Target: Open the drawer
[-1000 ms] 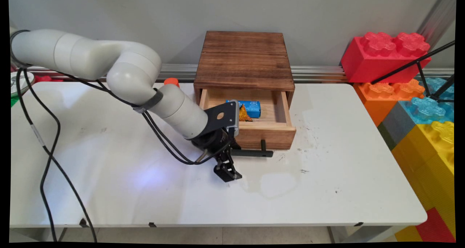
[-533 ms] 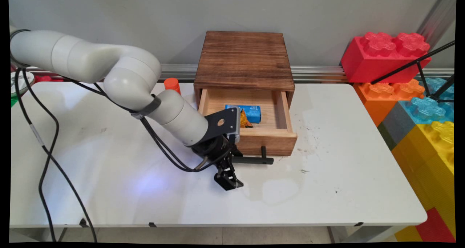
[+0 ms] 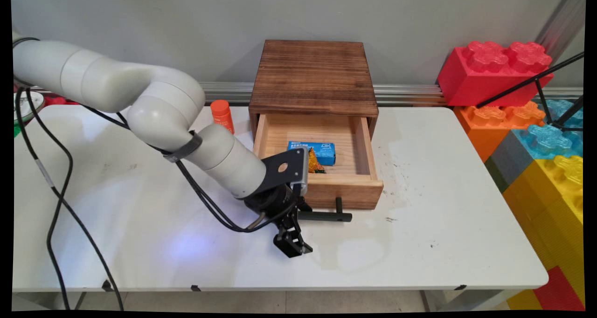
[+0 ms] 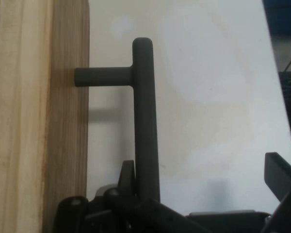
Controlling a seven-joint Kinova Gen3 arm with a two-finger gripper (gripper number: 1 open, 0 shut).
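Main view, change: the drawer (image 3: pixel 343 194) has slid further out of the box (image 3: pixel 312 75) and down the frame over the last second. The gripper (image 3: pixel 291 243) has drawn back with it, and more of the drawer floor now shows.
Main view, place: drawer at centre frame, the handle (image 3: pixel 326 217) just below its front, the gripper at the handle's left end.
Main view, contents: a blue packet (image 3: pixel 311 151) and a crinkled gold wrapper (image 3: pixel 316 164) touching it.
Main view, surroundings: a scuffed white table (image 3: pixel 443 215); an orange bottle (image 3: pixel 222 115) left of the box.
Main view, materials: dark-stained grainy box, pale raw drawer.
Hand view, claw: the gripper (image 4: pixel 203 174) is spread wide, grasping nothing. One finger (image 4: pixel 127 174) sits hooked between the drawer front (image 4: pixel 63 121) and the handle (image 4: pixel 145 121).
Hand view, shape: matt black round bar on a short post.
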